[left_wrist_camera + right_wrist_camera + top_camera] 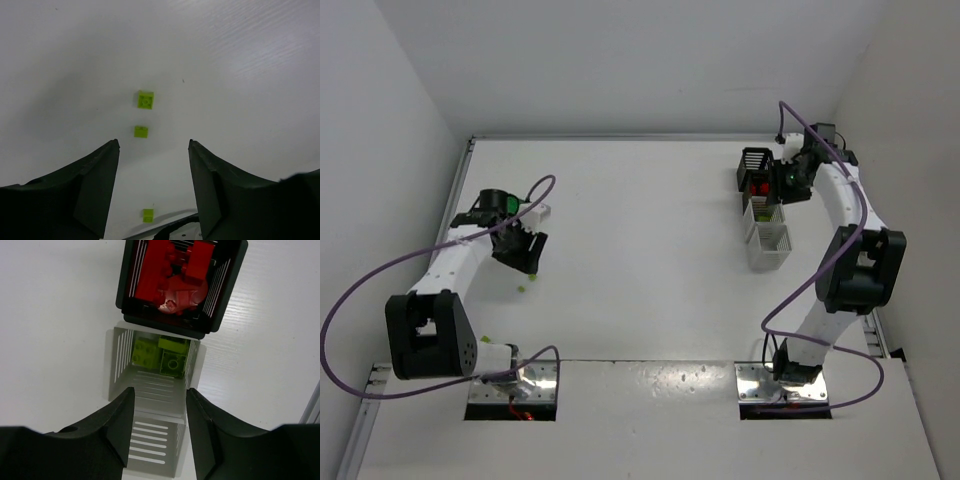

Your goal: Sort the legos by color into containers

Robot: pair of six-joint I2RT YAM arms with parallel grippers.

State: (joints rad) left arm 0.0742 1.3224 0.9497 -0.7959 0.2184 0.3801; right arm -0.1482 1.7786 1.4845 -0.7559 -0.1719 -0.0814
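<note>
Three lime-yellow legos lie on the white table in the left wrist view: one [145, 99] farthest, one [141, 131] just beyond the fingertips, and one [148, 215] low between the fingers. My left gripper [154, 145] hovers over them, open and holding nothing. From above it is at the table's left [525, 260], with lime bits [531, 279] beside it. My right gripper [160, 390] is open and empty above the containers. A black container [230, 270] holds red legos [170, 275]. The white container [114, 360] next to it holds lime legos [160, 352]. A nearer white container [155, 460] looks empty.
The four containers stand in a row at the far right [770, 245], the farthest a black one [754, 158]. Another lime piece [486, 339] lies near the left arm's base. Walls close the table at the left, back and right.
</note>
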